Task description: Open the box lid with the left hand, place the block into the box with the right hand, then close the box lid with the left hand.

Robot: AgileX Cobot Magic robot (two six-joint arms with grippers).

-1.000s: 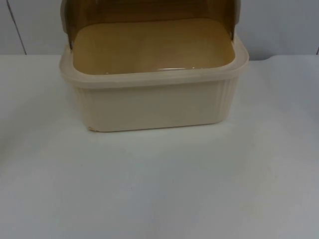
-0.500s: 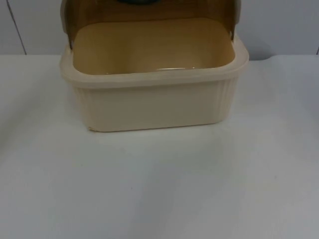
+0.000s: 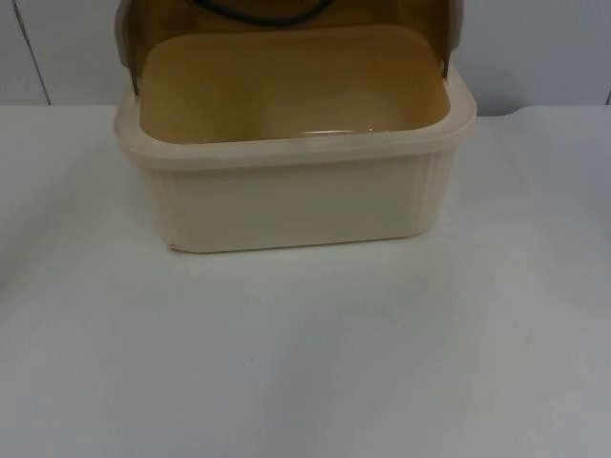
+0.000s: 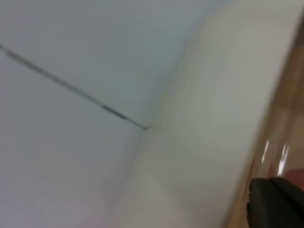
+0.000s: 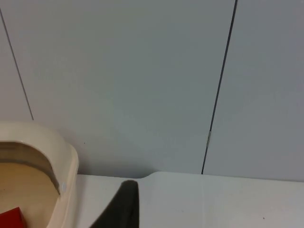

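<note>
Top view showed the box (image 3: pixel 296 196), upper centre on the bench (image 3: pixel 305 363), lid (image 3: pixel 286 17) raised; the red block (image 5: pixel 8 219) lay inside. Left end effector (image 4: pixel 278 203) sat by the lid, right end effector (image 5: pixel 124 204) waited beside the box; I could not tell either's grip. The lid should swing down slowly along its hinge.

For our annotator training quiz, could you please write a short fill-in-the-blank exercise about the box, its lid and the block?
1. The cream box stands on a ___ table.
2. The box's brown lid is ___.
3. In the right wrist view, the block lying inside the box is ___ in colour.
Missing words: white; open; red.
</note>
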